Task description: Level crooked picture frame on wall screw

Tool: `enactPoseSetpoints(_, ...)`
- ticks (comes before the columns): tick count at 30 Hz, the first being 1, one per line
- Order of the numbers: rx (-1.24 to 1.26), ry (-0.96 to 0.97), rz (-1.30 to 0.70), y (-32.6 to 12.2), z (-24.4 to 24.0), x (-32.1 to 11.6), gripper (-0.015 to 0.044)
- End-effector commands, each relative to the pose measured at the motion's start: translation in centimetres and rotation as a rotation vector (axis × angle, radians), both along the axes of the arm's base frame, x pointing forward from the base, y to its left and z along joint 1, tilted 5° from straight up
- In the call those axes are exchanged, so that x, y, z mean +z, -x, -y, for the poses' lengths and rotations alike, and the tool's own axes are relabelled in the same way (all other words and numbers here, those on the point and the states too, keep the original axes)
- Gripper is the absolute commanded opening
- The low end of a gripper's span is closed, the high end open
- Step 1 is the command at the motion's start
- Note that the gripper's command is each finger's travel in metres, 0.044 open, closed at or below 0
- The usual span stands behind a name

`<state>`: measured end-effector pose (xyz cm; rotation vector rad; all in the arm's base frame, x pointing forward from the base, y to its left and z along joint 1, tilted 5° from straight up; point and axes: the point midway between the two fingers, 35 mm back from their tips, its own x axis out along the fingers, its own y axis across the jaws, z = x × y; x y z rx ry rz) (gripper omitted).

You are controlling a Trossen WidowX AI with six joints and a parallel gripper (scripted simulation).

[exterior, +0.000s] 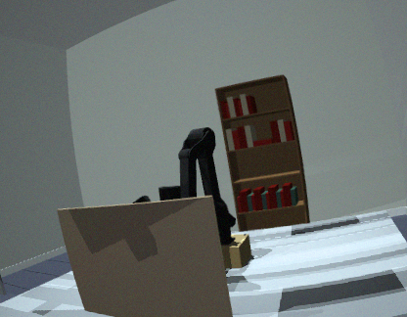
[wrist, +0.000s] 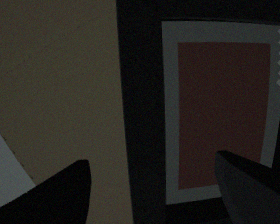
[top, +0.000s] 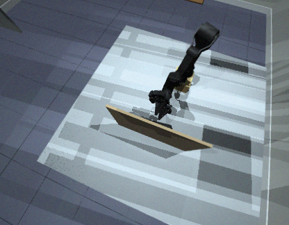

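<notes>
With its fingers parted and nothing between them, the gripper [top: 160, 116] [wrist: 153, 165] points at the picture frame [top: 165, 124] [wrist: 143, 100], which sits against the face of an upright tan panel [top: 161, 132] [exterior: 149, 279] [wrist: 66, 75]. One fingertip overlaps the lower part of the red picture [wrist: 221, 105] in the wrist view, while the other shows against bare panel to the side of the black border; whether either touches the frame cannot be told. A pale mat surrounds the picture.

Rising beyond the panel in the exterior view, the black arm [top: 183, 67] [exterior: 188, 171] bends sharply at a high elbow, its forearm angled down toward the frame side. A yellowish block [top: 187, 85] [exterior: 241, 251] stands at the arm's foot, on the pale, shadow-striped floor area [top: 133, 167] [exterior: 335, 264].

Farther back, a tall brown bookcase [exterior: 251, 82] stands near the wall [exterior: 139, 98]. Red and white books [exterior: 238, 106] line its top two shelves, one red volume lying flat on the second; red and teal books [exterior: 258, 200] fill much of a lower shelf.
</notes>
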<state>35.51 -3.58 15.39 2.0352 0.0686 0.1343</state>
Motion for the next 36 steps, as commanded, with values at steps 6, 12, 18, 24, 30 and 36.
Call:
enactPoseSetpoints(6, -0.004, -0.001, 0.009, -0.8, 0.0, 0.3, 0.026)
enactPoseSetpoints(12, -0.004, -0.001, 0.01, -1.7, 0.0, 0.4, 0.026)
enactPoseSetpoints(18, -0.004, -0.001, 0.01, -2.7, -0.1, 0.5, 0.026)
enactPoseSetpoints(24, -0.004, -0.001, 0.011, -3.7, -0.3, 0.6, 0.026)
enactPoseSetpoints(30, -0.004, -0.001, 0.011, -4.1, -0.3, 0.6, 0.026)
enactPoseSetpoints(36, -0.004, -0.001, 0.011, -4.1, -0.3, 0.6, 0.026)
